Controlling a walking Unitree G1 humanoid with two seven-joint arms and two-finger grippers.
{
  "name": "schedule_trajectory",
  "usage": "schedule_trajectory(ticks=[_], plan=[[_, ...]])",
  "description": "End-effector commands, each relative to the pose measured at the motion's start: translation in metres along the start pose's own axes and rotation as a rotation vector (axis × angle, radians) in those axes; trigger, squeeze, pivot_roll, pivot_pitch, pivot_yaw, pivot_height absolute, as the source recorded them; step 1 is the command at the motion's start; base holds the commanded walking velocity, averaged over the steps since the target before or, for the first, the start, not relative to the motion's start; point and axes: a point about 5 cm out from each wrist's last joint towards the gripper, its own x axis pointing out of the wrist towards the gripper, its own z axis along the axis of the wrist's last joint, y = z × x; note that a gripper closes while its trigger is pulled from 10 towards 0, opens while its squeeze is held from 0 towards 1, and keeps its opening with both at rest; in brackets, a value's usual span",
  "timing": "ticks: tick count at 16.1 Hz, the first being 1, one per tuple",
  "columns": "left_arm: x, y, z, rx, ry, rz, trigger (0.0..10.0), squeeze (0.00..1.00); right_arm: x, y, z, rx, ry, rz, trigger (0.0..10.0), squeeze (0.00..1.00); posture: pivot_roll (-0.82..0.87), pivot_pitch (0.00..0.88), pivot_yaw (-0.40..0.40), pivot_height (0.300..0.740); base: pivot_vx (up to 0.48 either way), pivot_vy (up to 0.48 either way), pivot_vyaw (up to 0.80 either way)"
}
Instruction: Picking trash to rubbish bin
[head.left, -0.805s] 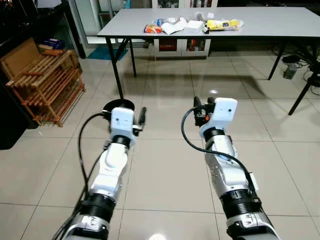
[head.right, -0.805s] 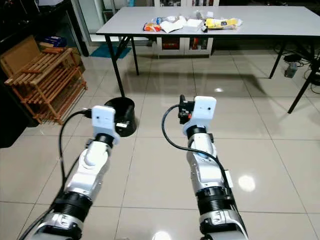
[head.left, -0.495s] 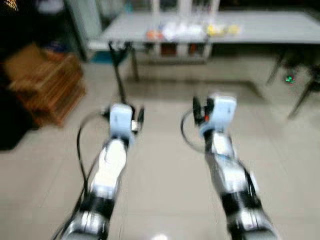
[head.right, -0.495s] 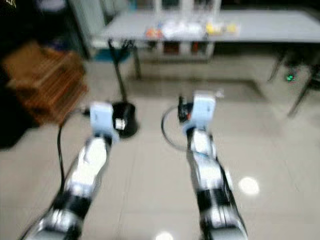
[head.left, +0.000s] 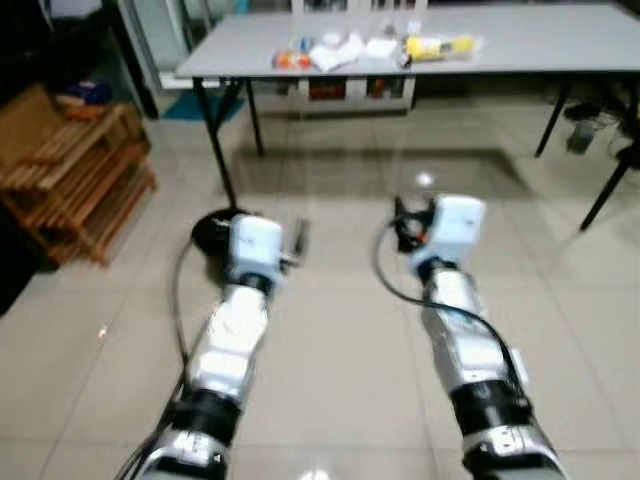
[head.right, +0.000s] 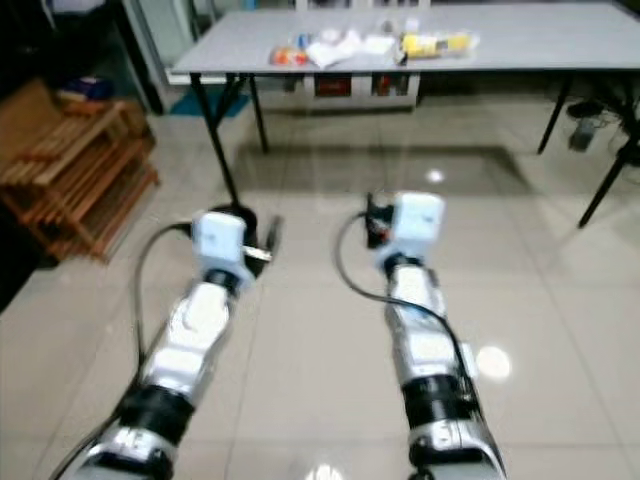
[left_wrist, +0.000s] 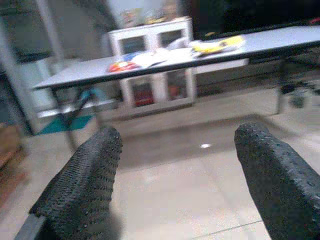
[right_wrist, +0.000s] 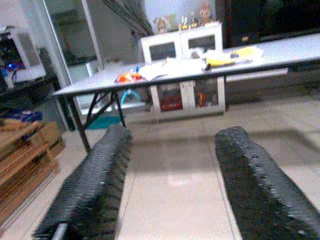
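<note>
Both pairs of black fingers are spread wide with nothing between them: the left gripper (left_wrist: 175, 175) and the right gripper (right_wrist: 172, 185) are held out over the tiled floor (head.left: 330, 330), facing a grey table (head.left: 540, 45). The trash (head.left: 340, 50) lies on that tabletop well ahead, a cluster of white papers, an orange wrapper and a yellow packet (head.left: 435, 45). A black rubbish bin (head.left: 212, 230) stands on the floor beside the table leg, just beyond the left arm. A wooden rack (head.left: 70, 185) stands off to the left.
</note>
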Motion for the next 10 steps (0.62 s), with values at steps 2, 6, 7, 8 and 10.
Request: schedule_trajectory(ticks=[2,6,7,8,10], plan=[[-0.0008,0.0166,0.0009,0.023,0.001,0.035,10.0,1.0,0.0029,0.0173,0.0043,0.026,-0.013,0.045,10.0,1.0,0.04,0.003,0.068,0.74,0.48,0.0,0.0],[-0.0004,0.0161,0.0009,0.022,0.002,0.031,10.0,1.0,0.0035,0.0171,0.0044,0.033,-0.014,0.048,10.0,1.0,0.04,0.003,0.067,0.74,0.48,0.0,0.0],[-0.0003,0.016,0.0011,0.023,0.002,0.029,10.0,1.0,0.0035,0.0171,0.0046,0.034,-0.014,0.048,10.0,1.0,0.04,0.003,0.067,0.74,0.48,0.0,0.0],[-0.0002,0.0158,0.0013,0.023,0.001,0.027,10.0,1.0,0.0036,0.017,0.0047,0.034,-0.015,0.048,10.0,1.0,0.04,0.002,0.067,0.74,0.48,0.0,0.0],[0.0001,0.0152,0.0018,0.025,-0.001,0.023,10.0,1.0,0.0037,0.017,0.0051,0.035,-0.017,0.049,10.0,1.0,0.04,0.002,0.067,0.74,0.48,0.0,0.0]])
